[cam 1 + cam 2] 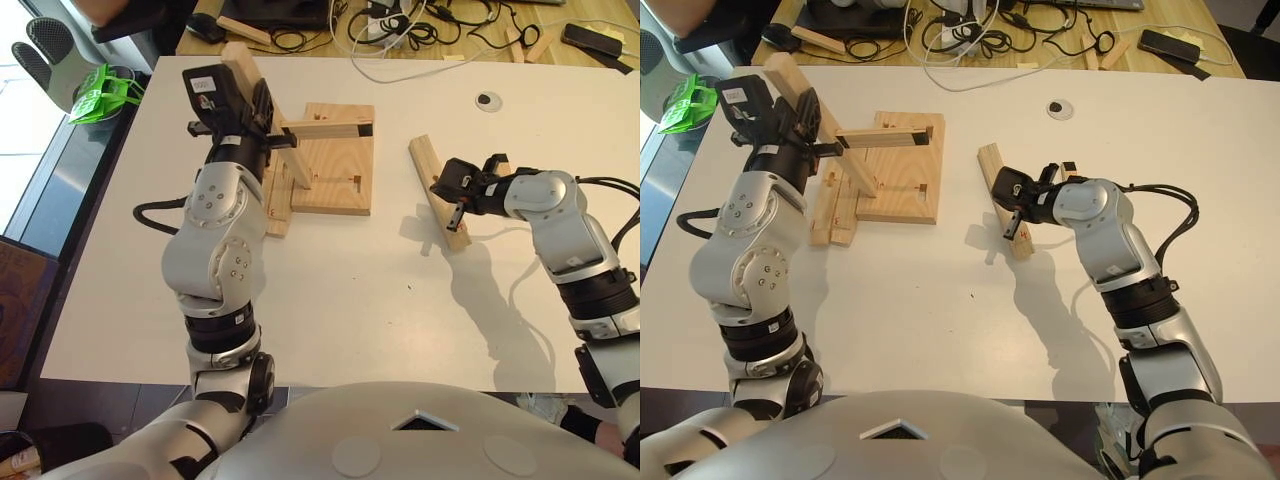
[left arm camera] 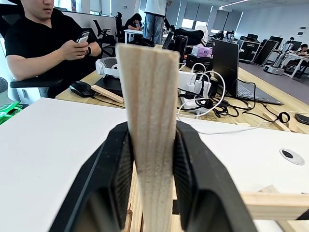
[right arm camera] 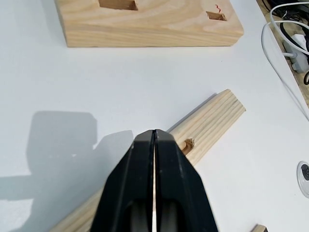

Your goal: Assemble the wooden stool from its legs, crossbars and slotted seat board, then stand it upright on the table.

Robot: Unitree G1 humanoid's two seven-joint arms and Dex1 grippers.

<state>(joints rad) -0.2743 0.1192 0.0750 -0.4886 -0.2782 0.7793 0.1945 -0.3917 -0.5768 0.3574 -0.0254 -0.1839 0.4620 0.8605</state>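
My left gripper (image 1: pixel 247 108) is shut on a wooden leg (image 2: pixel 147 96), holding it tilted above the table's left part. A crossbar (image 1: pixel 325 130) juts from that leg over the slotted seat board (image 1: pixel 338 178), which lies flat. More wooden pieces (image 1: pixel 277 208) rest against the board's left side. To the right, a loose leg (image 1: pixel 432 178) with a slot (image 3: pixel 188 143) lies on the table. My right gripper (image 3: pixel 154 140) hangs just above this leg, shut with nothing between its fingers.
A round cable grommet (image 1: pixel 488 100) sits in the white table (image 1: pixel 380 320) at the back right. A small wood block (image 1: pixel 503 163) lies by my right wrist. Cables and wood scraps (image 1: pixel 400 25) cover the desk behind. A green object (image 1: pixel 100 92) sits off the left edge.
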